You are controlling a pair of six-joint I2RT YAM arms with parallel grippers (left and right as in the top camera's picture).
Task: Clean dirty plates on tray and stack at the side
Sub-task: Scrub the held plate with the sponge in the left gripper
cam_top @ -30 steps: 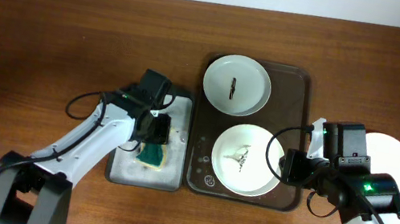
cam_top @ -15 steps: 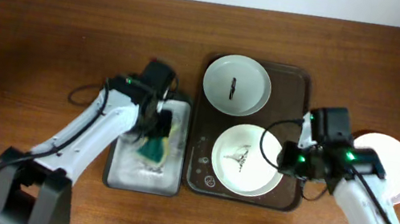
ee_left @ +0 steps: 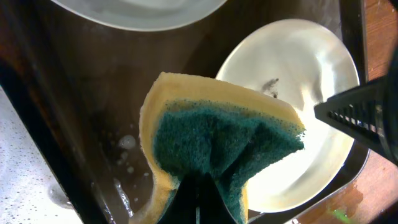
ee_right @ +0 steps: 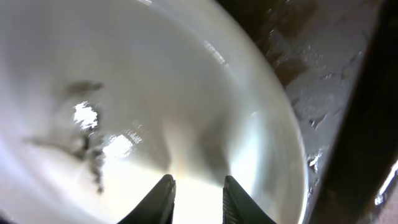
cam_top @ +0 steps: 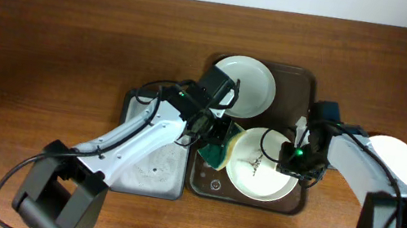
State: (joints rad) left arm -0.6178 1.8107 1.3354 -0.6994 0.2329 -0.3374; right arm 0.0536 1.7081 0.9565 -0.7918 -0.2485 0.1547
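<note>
Left fingers (ee_left: 208, 202) clamp the green-and-yellow sponge (ee_left: 217, 143) over the tray (cam_top: 305, 81), just beside the smeared plate (cam_top: 258, 181). Right fingers (ee_right: 163, 202) sit slightly apart at that plate's right rim; whether they grip it, I cannot tell.

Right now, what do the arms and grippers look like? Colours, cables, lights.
Left arm and right arm: white shells, black joints, loose black cables looping off each, a green light near each wrist. Left gripper and right gripper: black, tapered fingers.
</note>
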